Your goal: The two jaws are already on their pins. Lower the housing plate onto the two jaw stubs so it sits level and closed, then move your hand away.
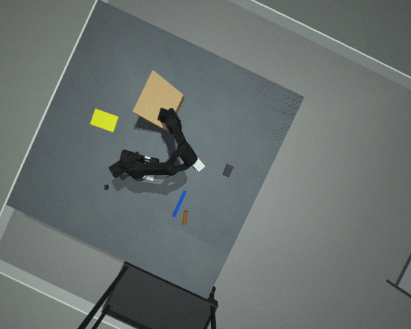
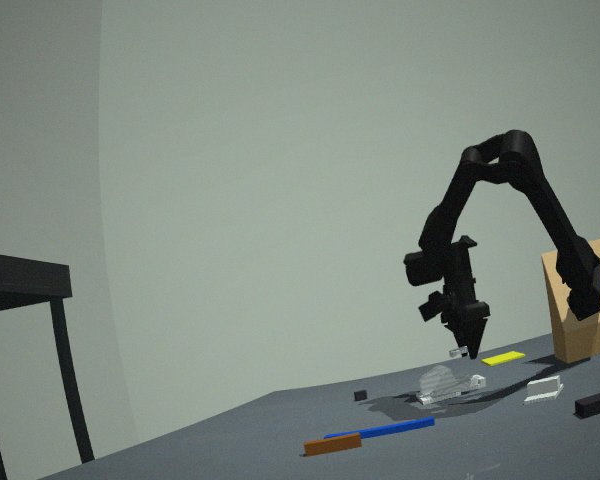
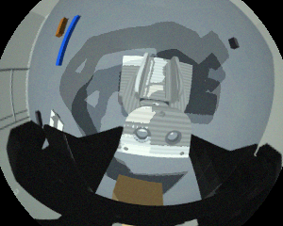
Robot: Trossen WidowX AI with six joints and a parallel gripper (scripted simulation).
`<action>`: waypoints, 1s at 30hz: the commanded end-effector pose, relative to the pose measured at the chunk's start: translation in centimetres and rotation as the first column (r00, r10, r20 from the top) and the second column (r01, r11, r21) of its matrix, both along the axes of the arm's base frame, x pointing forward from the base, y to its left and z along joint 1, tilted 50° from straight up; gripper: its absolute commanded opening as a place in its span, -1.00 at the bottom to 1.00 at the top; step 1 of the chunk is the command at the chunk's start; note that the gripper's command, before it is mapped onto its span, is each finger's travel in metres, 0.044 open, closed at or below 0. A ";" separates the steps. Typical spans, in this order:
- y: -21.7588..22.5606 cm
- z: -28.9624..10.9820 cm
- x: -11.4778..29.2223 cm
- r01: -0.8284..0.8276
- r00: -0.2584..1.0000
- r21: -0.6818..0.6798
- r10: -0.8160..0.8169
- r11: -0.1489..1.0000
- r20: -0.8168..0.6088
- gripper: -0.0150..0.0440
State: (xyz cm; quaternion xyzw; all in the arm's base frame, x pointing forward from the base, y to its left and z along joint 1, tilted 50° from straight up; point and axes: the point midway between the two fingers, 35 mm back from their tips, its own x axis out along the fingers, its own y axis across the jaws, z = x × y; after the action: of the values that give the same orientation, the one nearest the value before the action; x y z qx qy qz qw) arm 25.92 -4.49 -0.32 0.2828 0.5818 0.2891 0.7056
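My gripper (image 2: pixel 470 354) (image 3: pixel 156 134) is shut on the pale housing plate (image 2: pixel 456 352) (image 3: pixel 156 128), which has two round holes; one finger is at each side of it. The plate hangs above the work surface with a clear gap beneath. The pale ribbed base (image 2: pixel 432 399) (image 3: pixel 128 97) stands below it, with two upright jaws (image 3: pixel 141 77) (image 3: pixel 175 77) side by side. In the wrist view the plate covers the near end of the base, so the pins and jaw stubs are hidden. In the top view the arm hides most of this.
A white angled piece (image 1: pixel 198 164) (image 2: pixel 543 388) and a black block (image 1: pixel 228 170) (image 2: pixel 597 402) stand to one side. A blue bar (image 1: pixel 179 203) (image 3: pixel 66 42), orange block (image 1: pixel 185 217) (image 2: pixel 333 444), small dark cube (image 1: pixel 105 186) (image 2: pixel 360 395), yellow sheet (image 1: pixel 104 120) (image 2: pixel 503 358) and large tan box (image 1: pixel 157 97) (image 2: pixel 574 341) surround the arm.
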 end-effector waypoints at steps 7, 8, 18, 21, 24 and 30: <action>1.4 -1.2 0.0 0.003 1.000 0.010 -0.003 1.000 -0.009 0.70; 1.5 -1.3 0.1 0.003 1.000 0.010 -0.003 1.000 -0.009 0.70; 2.9 -2.3 0.2 0.002 1.000 0.013 -0.002 1.000 -0.009 0.70; 3.1 -2.4 0.2 0.002 1.000 0.014 -0.001 1.000 -0.008 0.70; 3.1 -2.4 0.2 0.002 1.000 0.014 -0.001 1.000 -0.008 0.70; 3.1 -2.4 0.2 0.002 1.000 0.014 -0.001 1.000 -0.008 0.70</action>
State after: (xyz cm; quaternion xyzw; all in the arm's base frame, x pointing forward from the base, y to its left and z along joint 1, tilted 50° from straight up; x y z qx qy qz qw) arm 26.18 -1.53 -2.69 0.2861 0.5822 0.2916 0.7029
